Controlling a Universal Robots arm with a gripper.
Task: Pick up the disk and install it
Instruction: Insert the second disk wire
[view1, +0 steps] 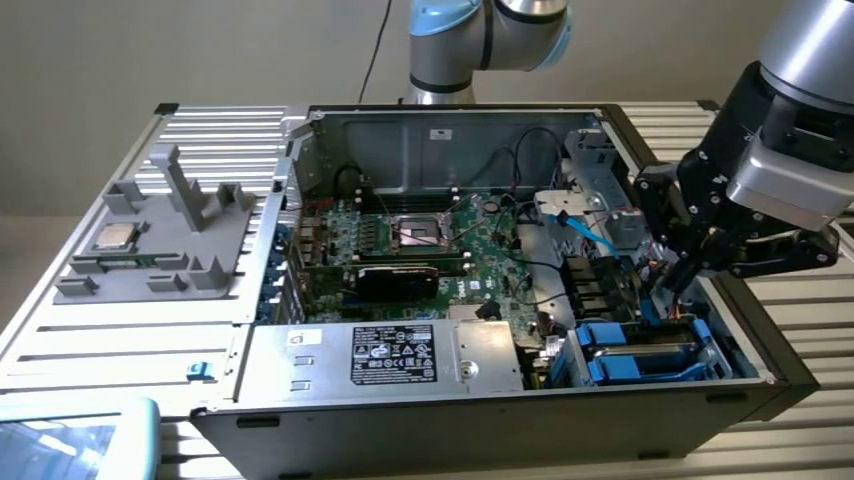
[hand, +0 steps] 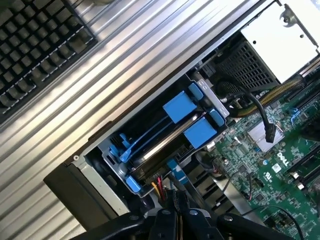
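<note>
The disk (view1: 643, 350) lies in the drive bay at the case's front corner, on the exterior view's right, its silver-grey top showing between blue plastic frame parts. In the wrist view the disk (hand: 167, 140) appears edge-on between two blue tabs, with blue and coloured cables beside it. My gripper (view1: 675, 284) hangs just above the bay near the case's side wall. Its black fingers (hand: 170, 220) are pressed together with nothing between them, a short way off the bay's cable end.
The open computer case holds a green motherboard (view1: 427, 240), a large silver box with a black label (view1: 387, 355) and loose cables (view1: 587, 232). A grey fixture with a small square chip (view1: 114, 237) sits on the ribbed table. A black keyboard (hand: 35, 45) lies beside the case.
</note>
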